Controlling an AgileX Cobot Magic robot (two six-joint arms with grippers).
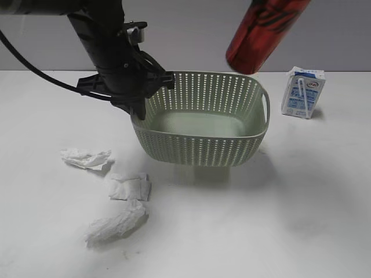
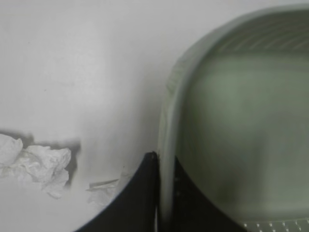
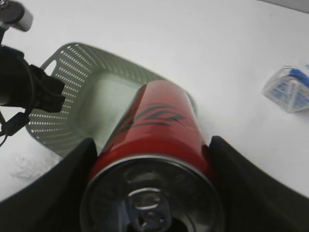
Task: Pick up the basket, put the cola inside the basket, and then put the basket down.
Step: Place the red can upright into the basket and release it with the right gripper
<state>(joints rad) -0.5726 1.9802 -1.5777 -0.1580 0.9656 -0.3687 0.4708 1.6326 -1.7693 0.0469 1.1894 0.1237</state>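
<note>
One basket [image 1: 203,124] is seen, pale green and slotted, and it's held off the white table [image 1: 301,220] with a shadow cast underneath. Its rim at the 9 o'clock side is pinched by the left gripper [image 1: 139,95]; in the left wrist view both black fingers [image 2: 140,193] are clamped on either side of the basket [image 2: 231,135] wall, so that claw is closed on it.

One cola [image 1: 264,32] can is counted, tilted in the air at roughly 1 o'clock from the basket, above its far right corner. In the right wrist view the cola [image 3: 154,145] is squeezed between the two pads of the right gripper [image 3: 152,193], silver top and pull tab facing the camera.

One white-and-blue carton [image 1: 302,91] is stood at about 2 o'clock from the basket, well apart. Three crumpled tissue wads [image 1: 116,202] are scattered at 7 to 8 o'clock.
</note>
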